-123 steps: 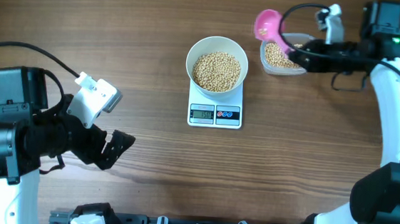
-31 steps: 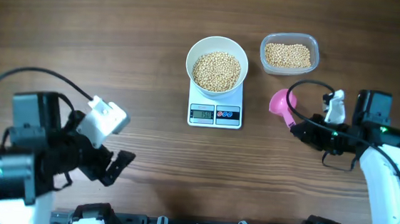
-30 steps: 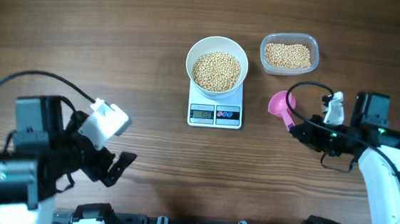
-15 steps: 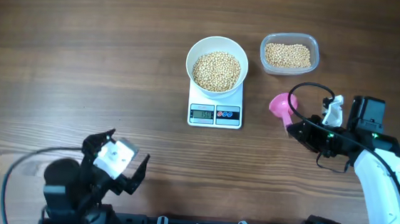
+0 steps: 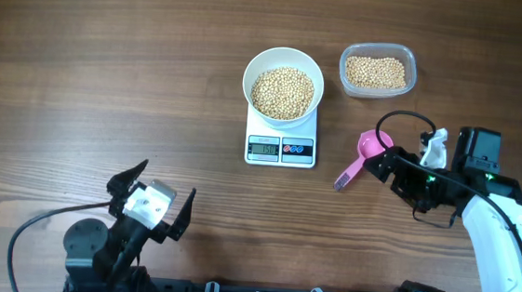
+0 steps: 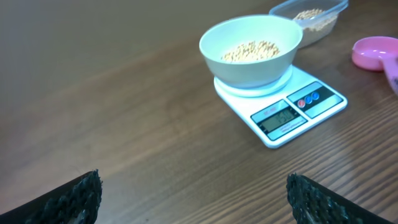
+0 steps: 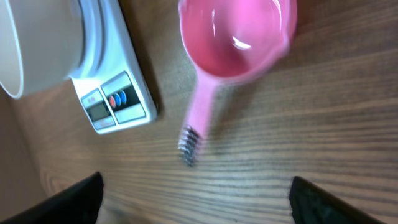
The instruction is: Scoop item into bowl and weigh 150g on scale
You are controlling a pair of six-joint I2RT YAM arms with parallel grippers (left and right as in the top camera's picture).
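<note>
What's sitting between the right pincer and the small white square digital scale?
A pink plastic scoop lies there, empty and lying free, seen best in the overhead view.

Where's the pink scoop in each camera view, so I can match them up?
Overhead: pink scoop lies right of the scale.
Left wrist: pink scoop at the far right edge, partly cut off.
Right wrist: pink scoop top centre, handle pointing down-left.
Shared landmark: the scale, visible in all three.

Left gripper (image 5: 167,181) jaws spread wide, empty; right gripper (image 5: 385,165) jaws spread wide, empty
</note>
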